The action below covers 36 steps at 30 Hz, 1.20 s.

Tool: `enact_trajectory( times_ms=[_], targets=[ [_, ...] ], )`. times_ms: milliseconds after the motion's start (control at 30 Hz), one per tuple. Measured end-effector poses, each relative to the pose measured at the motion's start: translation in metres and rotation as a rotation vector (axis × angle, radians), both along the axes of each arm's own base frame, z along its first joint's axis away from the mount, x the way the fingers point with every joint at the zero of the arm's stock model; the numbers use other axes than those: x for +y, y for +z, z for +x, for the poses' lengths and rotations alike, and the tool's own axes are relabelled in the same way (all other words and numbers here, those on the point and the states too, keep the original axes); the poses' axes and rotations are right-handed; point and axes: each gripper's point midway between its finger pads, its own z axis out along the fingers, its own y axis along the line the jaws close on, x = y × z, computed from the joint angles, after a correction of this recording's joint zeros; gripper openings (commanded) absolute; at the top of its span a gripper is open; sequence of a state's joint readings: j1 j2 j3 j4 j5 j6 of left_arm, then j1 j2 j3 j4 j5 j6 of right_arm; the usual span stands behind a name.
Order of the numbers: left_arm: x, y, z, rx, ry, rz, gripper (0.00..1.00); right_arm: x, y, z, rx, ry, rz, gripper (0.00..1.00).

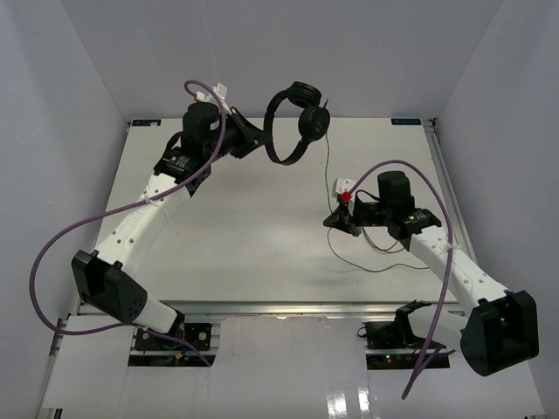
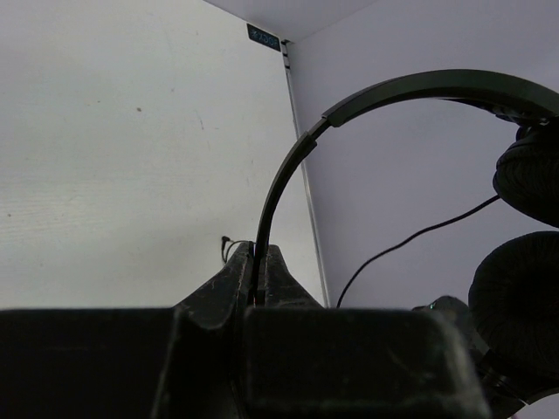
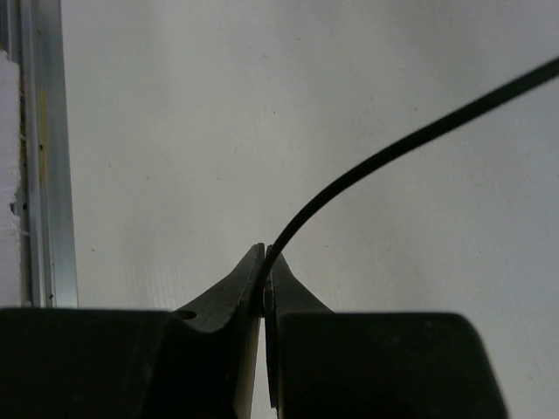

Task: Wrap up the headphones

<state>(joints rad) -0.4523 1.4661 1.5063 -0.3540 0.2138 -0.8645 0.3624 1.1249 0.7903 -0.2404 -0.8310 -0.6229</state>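
The left gripper is clamped on the headband of the headphones, which it holds lifted over the far side of the table, with the earcups to its right. The right gripper is pinched shut on the cable, low over the table's right half. The cable runs almost straight, far to near, from the earcups down to that grip, and the slack lies looped just to the near side of it. The headphones lie ahead and left of the right gripper. In judgement, the right arm must carry the cable to them.
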Motion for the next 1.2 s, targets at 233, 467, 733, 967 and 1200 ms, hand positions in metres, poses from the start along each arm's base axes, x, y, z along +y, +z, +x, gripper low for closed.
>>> enact_trajectory(
  times_ms=[233,467,733,967,1200],
  targets=[
    [-0.021,-0.034,0.024,0.057,0.018,0.001,0.00,0.018,0.019,0.007,-0.145,-0.013,-0.234,0.08],
    [-0.050,-0.118,0.034,0.130,-0.032,0.229,0.00,-0.001,0.019,0.015,-0.230,-0.058,-0.461,0.08],
    [-0.063,-0.207,0.018,0.174,-0.177,0.511,0.00,-0.035,0.030,0.023,-0.340,-0.129,-0.594,0.08],
    [-0.078,-0.218,-0.002,0.112,-0.297,0.609,0.00,-0.049,0.037,0.032,-0.364,-0.190,-0.616,0.08],
    [-0.085,-0.235,-0.023,0.083,-0.387,0.674,0.00,-0.067,0.046,0.052,-0.384,-0.292,-0.623,0.08]
  ],
)
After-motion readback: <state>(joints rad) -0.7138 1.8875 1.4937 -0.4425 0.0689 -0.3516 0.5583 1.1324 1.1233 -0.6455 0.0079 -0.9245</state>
